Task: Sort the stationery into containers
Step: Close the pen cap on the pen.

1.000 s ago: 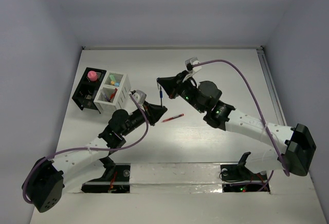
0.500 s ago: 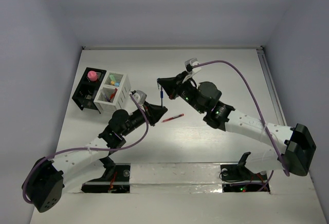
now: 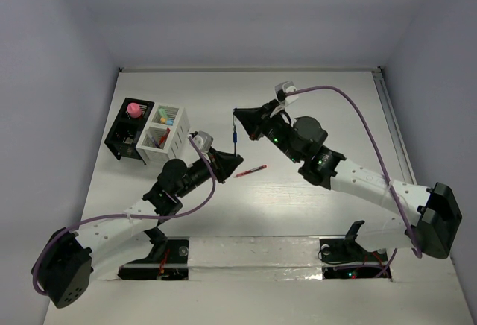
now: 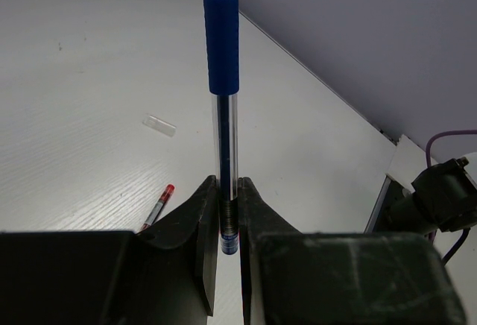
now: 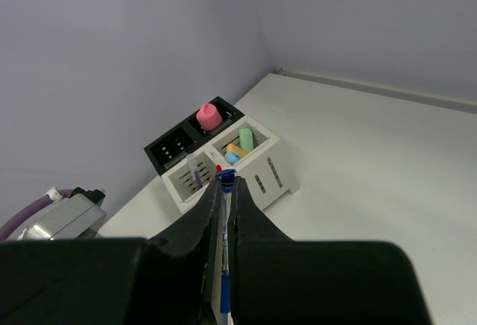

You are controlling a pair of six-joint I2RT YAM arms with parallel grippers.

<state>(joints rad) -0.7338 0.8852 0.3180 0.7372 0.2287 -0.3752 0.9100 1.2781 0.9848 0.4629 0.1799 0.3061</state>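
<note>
A blue pen (image 3: 235,139) stands nearly upright over the table's middle, with both grippers on it. My right gripper (image 3: 238,115) is shut on its upper end, and the pen's blue tip (image 5: 226,178) pokes out between the fingertips. My left gripper (image 4: 228,183) is shut on its lower end, and the pen (image 4: 223,57) rises away from it. A red pen (image 3: 251,170) lies flat on the table just right of the left gripper. The black box (image 3: 128,137) holds a pink-topped piece (image 3: 134,108). The white box (image 5: 261,162) holds green (image 5: 246,139), orange and pale blue bits, with a red pen in its other compartment.
A small clear cap (image 4: 160,125) lies on the table beyond the red pen (image 4: 156,209). Both containers sit at the table's left side near the wall. A purple cable loops over each arm. The right arm's base (image 3: 436,221) is at the lower right.
The right gripper has shifted slightly right and toward the back with the pen's top. The left arm and the red pen have not moved.
</note>
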